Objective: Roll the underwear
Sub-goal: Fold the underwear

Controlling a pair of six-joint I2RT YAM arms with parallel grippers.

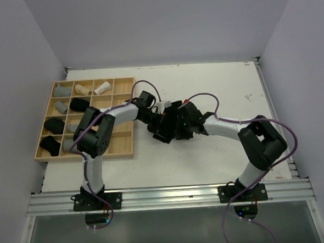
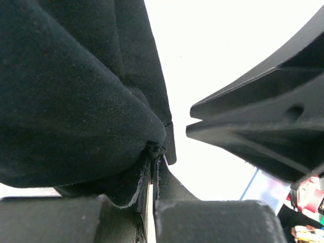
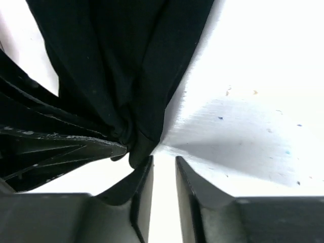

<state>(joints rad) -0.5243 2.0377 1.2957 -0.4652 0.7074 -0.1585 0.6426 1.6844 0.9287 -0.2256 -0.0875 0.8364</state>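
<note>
A black underwear (image 1: pixel 164 133) lies bunched at the table's middle, between both grippers. My left gripper (image 1: pixel 160 121) is shut on it; in the left wrist view the black cloth (image 2: pixel 66 101) fills the left half and a fold is pinched at the fingertips (image 2: pixel 154 154). My right gripper (image 1: pixel 177 127) faces it from the right. In the right wrist view its jaws (image 3: pixel 163 163) stand narrowly apart with nothing between them, and the cloth (image 3: pixel 121 61) touches the tip of its left finger (image 3: pixel 144 174). Several rolled underwear, grey (image 1: pixel 62 90), beige (image 1: pixel 82 89), white (image 1: pixel 101 88) and black (image 1: pixel 54 125), sit in tray cells.
The wooden grid tray (image 1: pixel 124 80) stands at the left of the table, with bare cells in its right column. The right gripper's body (image 2: pixel 263 126) fills the right of the left wrist view. Purple cables (image 1: pixel 204 95) loop over both arms.
</note>
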